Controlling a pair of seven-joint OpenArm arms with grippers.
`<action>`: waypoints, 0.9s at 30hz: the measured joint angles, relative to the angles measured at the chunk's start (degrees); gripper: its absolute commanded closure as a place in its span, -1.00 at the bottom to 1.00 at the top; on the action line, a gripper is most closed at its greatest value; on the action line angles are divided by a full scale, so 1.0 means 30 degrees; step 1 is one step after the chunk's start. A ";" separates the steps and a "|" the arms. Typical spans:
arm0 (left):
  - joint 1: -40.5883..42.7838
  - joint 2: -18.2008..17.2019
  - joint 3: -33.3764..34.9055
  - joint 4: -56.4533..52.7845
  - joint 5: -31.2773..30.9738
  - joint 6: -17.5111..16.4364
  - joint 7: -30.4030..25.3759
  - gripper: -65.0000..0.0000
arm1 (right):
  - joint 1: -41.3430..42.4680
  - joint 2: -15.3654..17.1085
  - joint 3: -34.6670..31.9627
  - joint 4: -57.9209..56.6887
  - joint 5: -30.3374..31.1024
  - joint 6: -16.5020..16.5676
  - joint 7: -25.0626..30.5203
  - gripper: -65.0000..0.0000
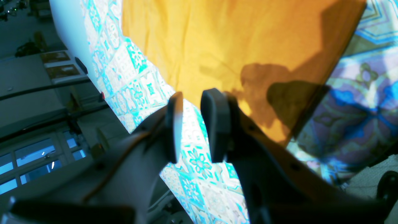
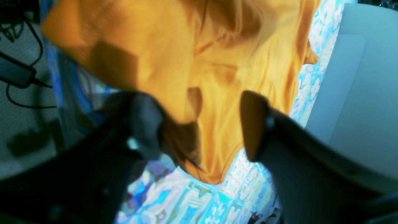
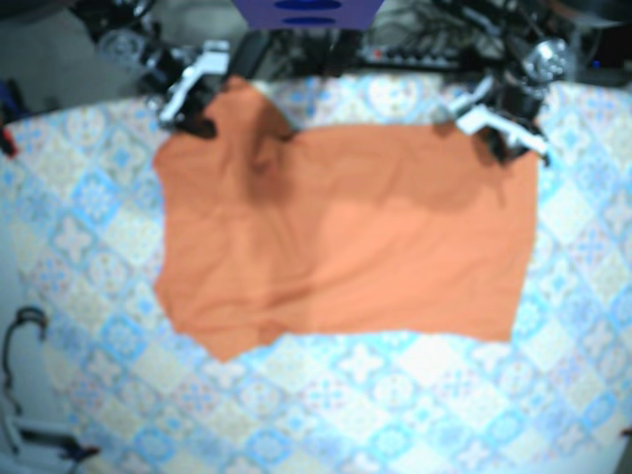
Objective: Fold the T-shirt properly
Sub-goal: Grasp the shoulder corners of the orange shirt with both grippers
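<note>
Right gripper [image 2: 199, 124] agape over T-shirt [image 3: 346, 237]; long axis crosswise, collar seemingly nearby.

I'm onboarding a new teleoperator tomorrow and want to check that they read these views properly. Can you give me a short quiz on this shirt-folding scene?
1. Multiple choice: the T-shirt lies spread on
A. bare wood
B. a patterned tablecloth
C. a tray

2. True or false: the right gripper has its jaws shut tight.

3. Fill in (top or bottom): in the base view, the left gripper and the right gripper both sit at the T-shirt's ____ edge.

Key
1. B.
2. False: its jaws stand wide apart, with orange cloth showing between them.
3. top.
</note>
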 measured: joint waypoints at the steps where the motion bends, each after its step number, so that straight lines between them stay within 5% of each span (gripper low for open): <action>1: 0.0000 -0.0007 0.0000 0.0000 -0.0022 0.0000 0.0000 0.55 | -0.0007 -0.0022 -0.0007 0.0000 -0.0007 0.0000 0.0015 0.31; 4: 0.0044 -0.0007 0.0000 0.0000 -0.0036 0.0000 0.0007 0.55 | 0.0000 -0.0007 -0.0007 -0.0051 0.0007 0.0000 0.0015 0.74; 7: 0.0044 -0.0007 0.0000 0.0000 -0.0036 0.0000 0.0000 0.55 | 0.0000 -0.0058 -0.0007 -0.0102 -0.0015 0.0000 0.0015 0.92; 17: 0.1814 -0.0007 -0.0022 -0.0721 -0.0095 0.0022 -0.0015 0.50 | 0.0015 -0.0168 -0.0117 -0.0109 0.0007 -0.0007 -0.1013 0.92; 27: 0.2761 -0.1115 -0.3264 -0.2426 -0.2965 0.0095 -0.0124 -0.16 | 0.0051 -0.0168 -0.0117 -0.0109 -0.0007 -0.0007 -0.0998 0.92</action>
